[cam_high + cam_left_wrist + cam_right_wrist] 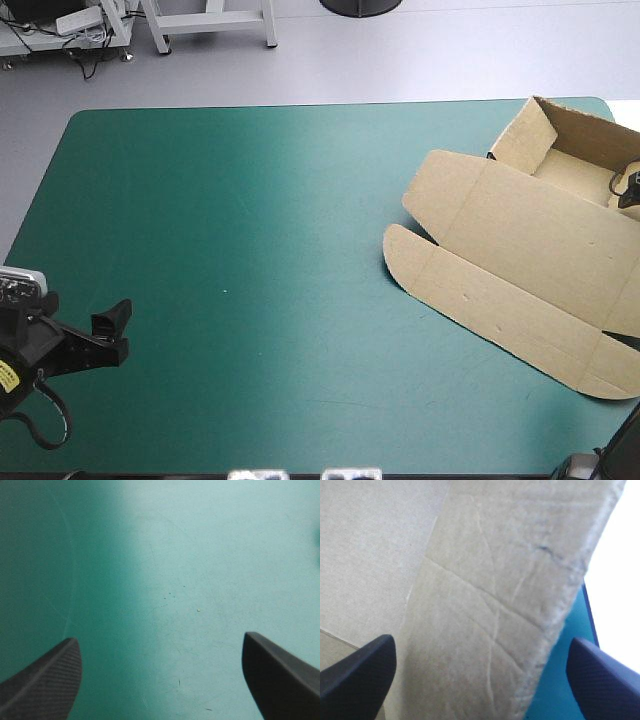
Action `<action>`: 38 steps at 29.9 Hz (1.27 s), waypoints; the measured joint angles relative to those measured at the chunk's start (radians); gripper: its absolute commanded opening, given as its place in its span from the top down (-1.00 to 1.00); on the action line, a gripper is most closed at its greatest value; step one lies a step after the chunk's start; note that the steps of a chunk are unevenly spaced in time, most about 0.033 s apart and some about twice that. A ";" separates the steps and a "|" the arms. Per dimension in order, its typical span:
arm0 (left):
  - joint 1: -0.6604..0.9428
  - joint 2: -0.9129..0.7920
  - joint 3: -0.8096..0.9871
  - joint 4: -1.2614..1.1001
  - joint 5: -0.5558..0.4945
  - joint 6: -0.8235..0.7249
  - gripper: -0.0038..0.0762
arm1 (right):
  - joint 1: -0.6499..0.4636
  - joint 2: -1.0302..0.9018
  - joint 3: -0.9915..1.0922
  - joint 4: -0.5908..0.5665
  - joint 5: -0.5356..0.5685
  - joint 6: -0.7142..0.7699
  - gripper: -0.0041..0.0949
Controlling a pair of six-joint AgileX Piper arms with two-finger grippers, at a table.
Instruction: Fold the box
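At the table's far right corner, in the high view, sits the box point(520, 250). Its tray end has walls raised near the far edge, while the lid and flaps lie flat on the teal-green cover point(250, 230), reaching toward the near right side. The right gripper point(629, 187) shows only as a black bit over the tray (at the very edge of sight). The left gripper point(108, 335) hangs over the near left corner, well apart from the box.

Left wrist view: the black fingers point(45, 680) stand wide apart, with nothing but bare cover between and ahead of them.

Right wrist view: the fingers point(360, 675) are likewise spread, gripping nothing, and brown board fills the space between them. A creased wall stands ahead, with flat board beside it on one side and a strip of cover on the other.
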 measured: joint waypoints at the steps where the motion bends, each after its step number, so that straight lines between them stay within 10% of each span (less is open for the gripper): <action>1: 0.000 0.000 0.000 0.000 0.000 0.002 -0.64 | 0.000 0.000 -0.001 0.000 0.000 0.004 -0.91; 8: 0.000 0.000 0.000 0.000 0.000 0.020 -0.64 | 0.000 -0.051 -0.141 0.062 0.003 0.022 -0.91; 15: 0.000 0.000 0.000 0.000 0.000 0.023 -0.64 | -0.001 -0.282 -0.252 0.373 0.009 0.000 -0.79; 23: 0.000 0.000 0.000 0.000 0.000 0.025 -0.64 | 0.088 -0.500 -0.262 0.770 0.012 -0.166 0.91; 38: 0.000 0.000 0.000 0.000 0.002 0.032 -0.45 | 0.732 -0.804 0.081 -0.055 0.014 -0.004 0.95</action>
